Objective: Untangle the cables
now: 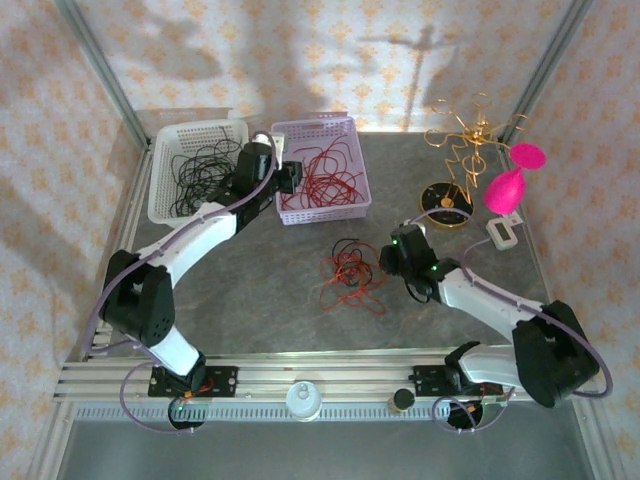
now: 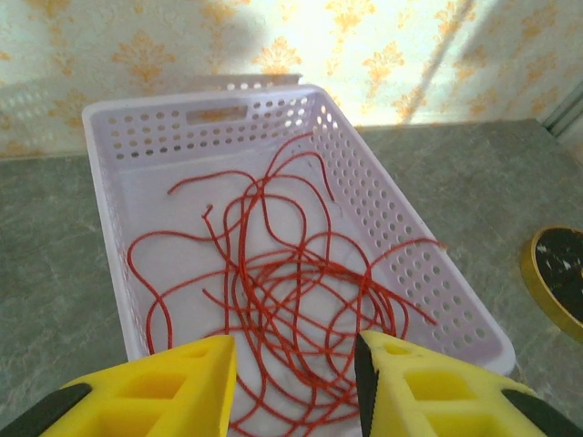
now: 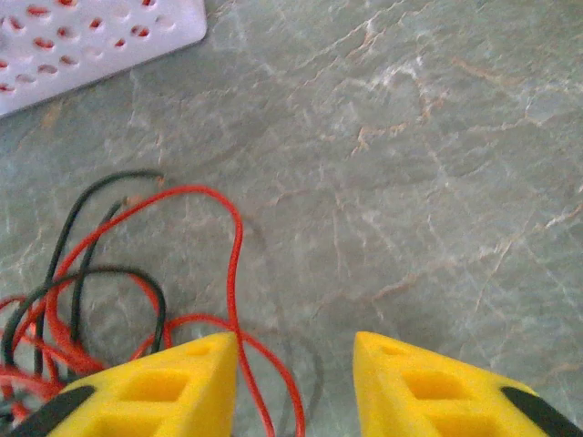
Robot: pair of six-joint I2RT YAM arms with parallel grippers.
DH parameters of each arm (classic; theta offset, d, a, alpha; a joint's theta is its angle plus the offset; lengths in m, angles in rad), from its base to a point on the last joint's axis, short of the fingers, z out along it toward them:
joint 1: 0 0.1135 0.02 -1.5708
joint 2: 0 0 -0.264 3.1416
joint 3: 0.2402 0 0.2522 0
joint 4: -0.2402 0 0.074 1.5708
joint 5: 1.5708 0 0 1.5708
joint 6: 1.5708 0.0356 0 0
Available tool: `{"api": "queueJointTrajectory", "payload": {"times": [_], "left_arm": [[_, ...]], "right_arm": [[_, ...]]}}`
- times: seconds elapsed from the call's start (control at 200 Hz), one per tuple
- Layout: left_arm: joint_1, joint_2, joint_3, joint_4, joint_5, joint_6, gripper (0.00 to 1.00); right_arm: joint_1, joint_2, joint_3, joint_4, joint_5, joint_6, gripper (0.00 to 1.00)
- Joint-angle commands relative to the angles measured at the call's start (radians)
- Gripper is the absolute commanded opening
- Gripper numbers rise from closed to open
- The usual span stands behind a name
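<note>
The left pincer [image 2: 293,357] is hanging partly open with nothing between its yellow fingers [image 2: 173,387], poised over the near end of the lilac basket [image 2: 387,214]. Just ahead of it and below, loose red cables [image 2: 273,282] are lying in overlapping loops across the basket floor, with a few ends reaching toward the far wall. Off to its left, seen from above, a white basket [image 1: 163,195] is holding black cables [image 1: 200,165].

The right pincer [image 3: 296,357] is also standing open and gripping nothing, hovering low over the worktop [image 3: 419,182]. The tangle [image 1: 350,272] of red and black strands is lying on the worktop to its left. One red strand [image 3: 233,264] is curving in beside the finger on the left of the wrist view and running down into the gap, while dark loops [image 3: 82,273] are sitting further left. Whether that strand is touching the finger, I cannot tell.
</note>
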Motion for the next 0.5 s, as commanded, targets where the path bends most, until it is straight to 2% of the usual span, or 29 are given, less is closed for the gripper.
{"api": "queueJointTrajectory", "payload": {"times": [0.0,0.145,0.275,0.496], "left_arm": [[-0.023,-0.067,-0.09,-0.018,0.044,-0.015,0.41],[-0.057,-0.195,-0.244,0.002,0.087,-0.061,0.42],[-0.113,-0.295,-0.383,0.021,0.135,-0.117,0.43],[-0.2,-0.427,-0.572,0.076,0.143,-0.229,0.43]], "right_arm": [[-0.034,0.046,0.085,-0.009,-0.023,-0.061,0.33],[-0.037,0.126,0.152,-0.033,-0.12,-0.161,0.35],[-0.037,0.182,0.163,-0.044,-0.118,-0.199,0.37],[-0.036,0.259,0.166,-0.012,-0.127,-0.206,0.37]]}}
